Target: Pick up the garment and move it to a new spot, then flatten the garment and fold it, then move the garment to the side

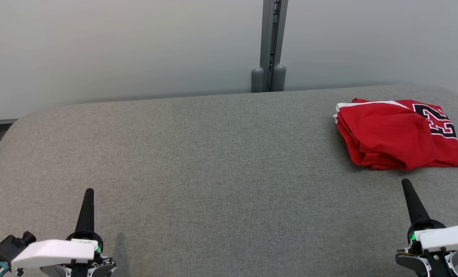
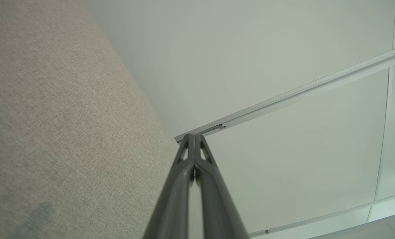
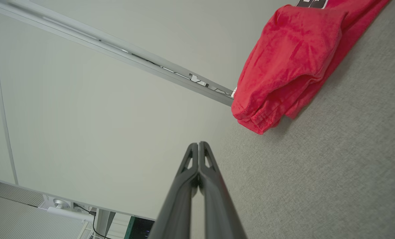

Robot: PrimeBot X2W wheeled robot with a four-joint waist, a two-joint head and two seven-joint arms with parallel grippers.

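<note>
Head view, item one: grey cloth table (image 1: 213, 173), which we take as our landmark. Item two: red garment (image 1: 390, 134), folded and lying at the table's far right corner. We log its long axis along the table's far edge, black-and-white numeral toward the table's right end, white trim toward its middle. Right wrist view adds the stacked hems at the garment's near corner, which the head view flattens. Item three: left gripper (image 1: 89, 191) and right gripper (image 1: 405, 181), over the table's near left and near right, each with fingers pressed together, apart from the garment.
</note>
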